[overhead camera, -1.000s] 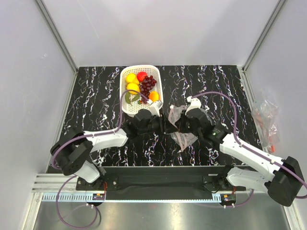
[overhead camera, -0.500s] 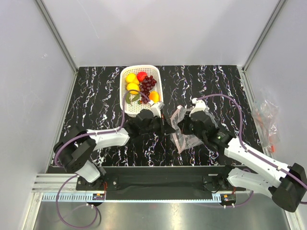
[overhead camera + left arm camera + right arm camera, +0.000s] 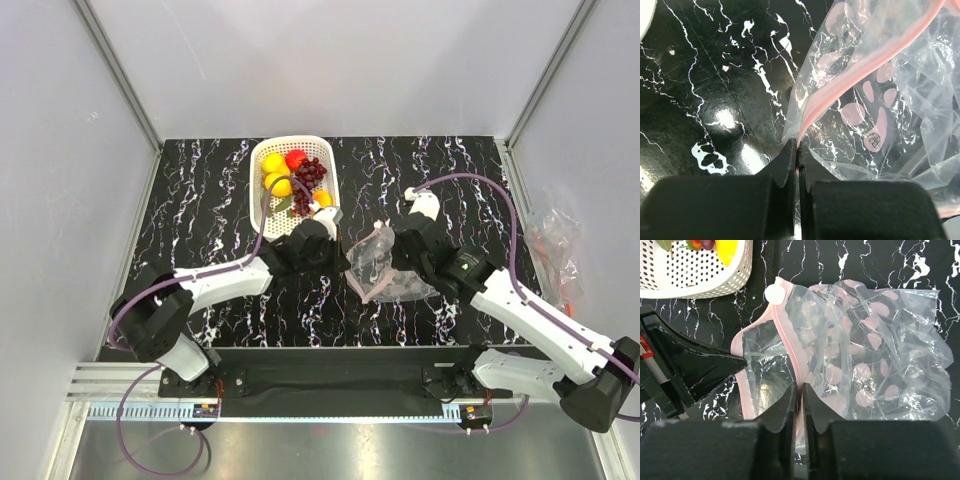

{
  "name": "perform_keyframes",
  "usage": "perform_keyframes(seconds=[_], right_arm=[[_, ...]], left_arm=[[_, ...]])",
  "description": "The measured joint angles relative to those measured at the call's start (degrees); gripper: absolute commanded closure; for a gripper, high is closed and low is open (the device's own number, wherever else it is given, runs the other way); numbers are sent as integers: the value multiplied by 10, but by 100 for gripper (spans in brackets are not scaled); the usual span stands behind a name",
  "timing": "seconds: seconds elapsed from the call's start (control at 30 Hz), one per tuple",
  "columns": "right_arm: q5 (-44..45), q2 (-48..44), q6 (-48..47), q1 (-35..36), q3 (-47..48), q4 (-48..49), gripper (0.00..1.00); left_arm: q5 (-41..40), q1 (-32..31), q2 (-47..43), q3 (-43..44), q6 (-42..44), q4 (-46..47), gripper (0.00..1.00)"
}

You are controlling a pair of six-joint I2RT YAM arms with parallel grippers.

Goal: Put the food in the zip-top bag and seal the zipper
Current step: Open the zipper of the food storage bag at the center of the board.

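Note:
The zip-top bag (image 3: 380, 272) is clear with pink spots and lies in front of the white basket. My left gripper (image 3: 798, 146) is shut on one pink zipper lip (image 3: 865, 67) at the bag's left side (image 3: 347, 262). My right gripper (image 3: 801, 388) is shut on the other zipper lip (image 3: 788, 335); in the top view it is at the bag's right (image 3: 395, 260). The mouth gapes between the two lips. A white slider (image 3: 773, 294) sits at the zipper's end. The food lies in the basket: lemons (image 3: 276, 164), red apple (image 3: 296, 158), grapes (image 3: 308, 175), orange piece (image 3: 322, 198).
The white lattice basket (image 3: 262, 222) stands at the back centre-left, close behind my left gripper; its corner shows in the right wrist view (image 3: 695, 275). A heap of clear plastic (image 3: 556, 245) lies beyond the table's right edge. Walls enclose the table on three sides.
The right gripper has moved to the right and the left gripper slightly to the left. The bag has spread out and its mouth is pulled wider between the two grippers.

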Motion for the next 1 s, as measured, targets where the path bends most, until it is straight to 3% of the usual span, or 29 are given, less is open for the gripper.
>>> perform_keyframes(seconds=[0.17,0.47,0.7,0.77,0.93,1.0], right_arm=[[-17,18,-3,0,8,-19,62],[-60,63,0,34,-11,-12,44],[-65,74,13,70,-12,11,36],[-60,88,21,77,-12,13,38],[-22,116,52,86,-11,-1,62],[-5,116,64,86,-11,-13,67]], left_arm=[[12,-3,-7,-27,-4,34,100],[19,-29,-38,-29,-10,41,100],[23,-29,-56,-29,-22,45,100],[23,-29,-56,-29,-26,45,100],[20,-29,-65,-35,-38,45,100],[19,-25,-71,-36,-41,43,100]])
